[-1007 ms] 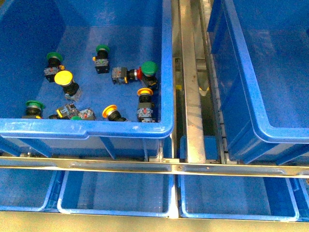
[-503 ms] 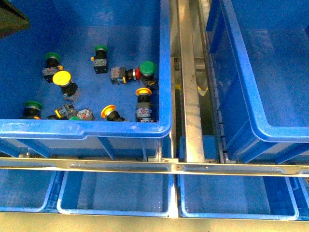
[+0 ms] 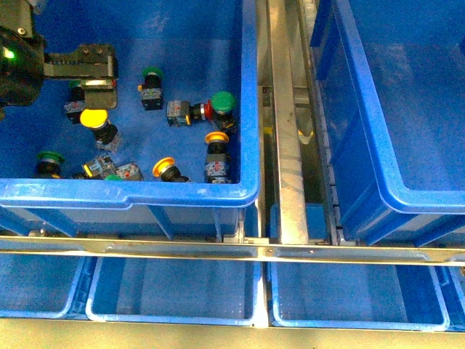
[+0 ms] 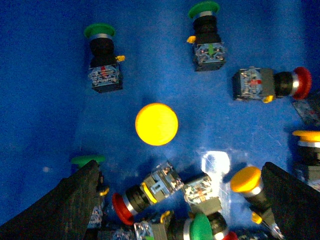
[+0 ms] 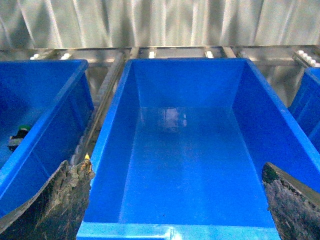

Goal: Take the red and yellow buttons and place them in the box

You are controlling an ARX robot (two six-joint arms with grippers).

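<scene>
While the left tool (image 4: 180,167) hangs spread over a glossy yellow button (image 4: 156,124), the right wrist view shows the far wall of the box (image 5: 182,82).

A brushed grey steel beam (image 3: 289,145) runs just off centre in the front view, from twelve o'clock toward six o'clock. It is scuffed and catches pale light. It meets a long horizontal steel rail (image 3: 182,251) that crosses from nine to three o'clock. Beyond the rail, toward six o'clock, shallow bright-blue plastic trays (image 3: 174,291) sit side by side, with a flat beige strip (image 3: 218,340) at the edge. The right wrist view shows a silvery ribbed sheet-metal wall (image 5: 160,22) behind a grey metal frame with small white rollers (image 5: 207,53).
</scene>
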